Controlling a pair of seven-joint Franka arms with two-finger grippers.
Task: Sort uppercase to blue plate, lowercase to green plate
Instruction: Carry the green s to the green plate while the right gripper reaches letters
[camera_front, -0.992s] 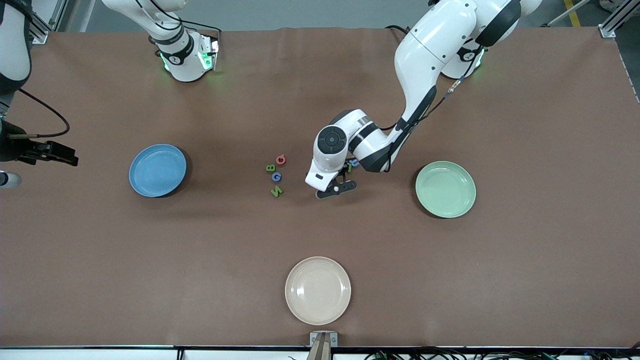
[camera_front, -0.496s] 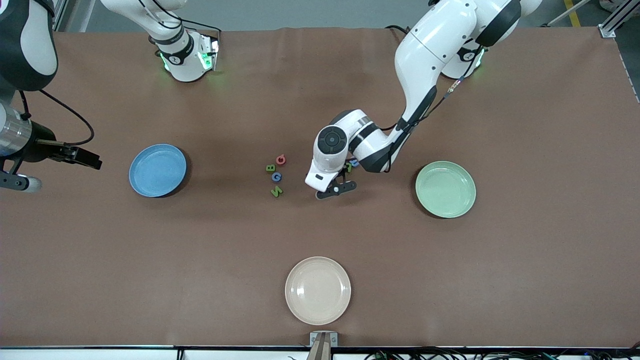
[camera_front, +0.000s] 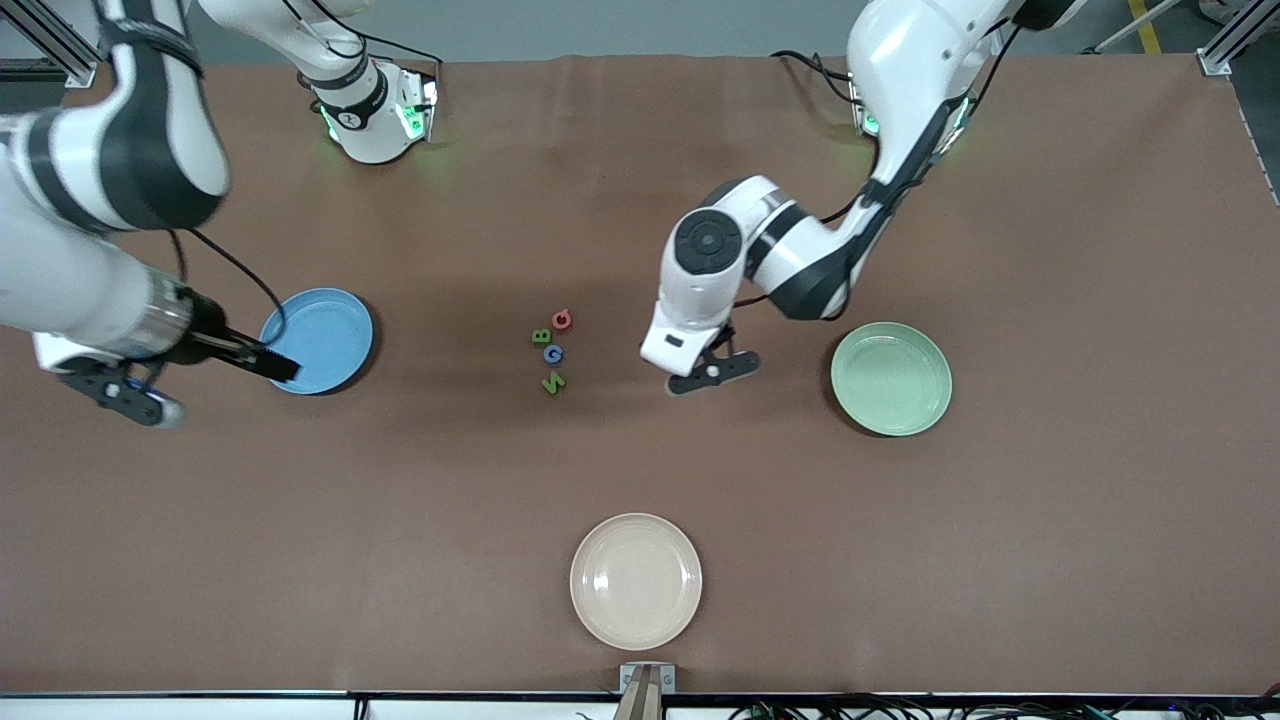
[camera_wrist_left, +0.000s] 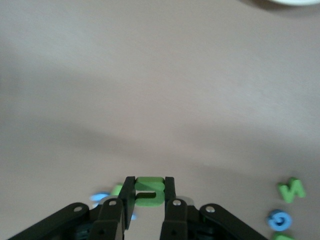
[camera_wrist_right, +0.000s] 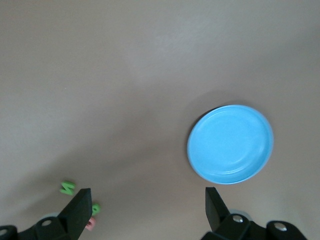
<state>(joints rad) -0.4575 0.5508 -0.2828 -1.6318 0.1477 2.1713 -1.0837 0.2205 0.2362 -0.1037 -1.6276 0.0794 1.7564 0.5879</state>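
The left gripper (camera_wrist_left: 149, 212) hangs in the air between the cluster of capitals and the green plate (camera_front: 891, 378), its fingers pinching a small green lowercase letter (camera_wrist_left: 149, 192) by two opposite edges. That narrow pinch suits a thin foam piece, and holding it clear of the table (camera_front: 1050, 250) likely means it can be carried to the green plate without dragging.

Below it on the table, the left wrist view shows blurred bits of blue and green, probably the other lowercase letters (camera_wrist_left: 102, 198); their shapes cannot be told.

The four capitals lie untouched in a tight group about midway between the green plate and the blue plate (camera_front: 316, 340): red G (camera_front: 562, 319), green B (camera_front: 541, 336), blue G (camera_front: 553, 354) and green N (camera_front: 553, 382).

The right gripper (camera_wrist_right: 147, 207) is over the table beside the blue plate's rim, fingers spread wide and holding nothing, seemingly heading for the capitals.

A cream plate (camera_front: 635, 580), much nearer the front camera than the green plate, holds nothing. Both coloured plates are still bare, so the sorting looks barely begun.
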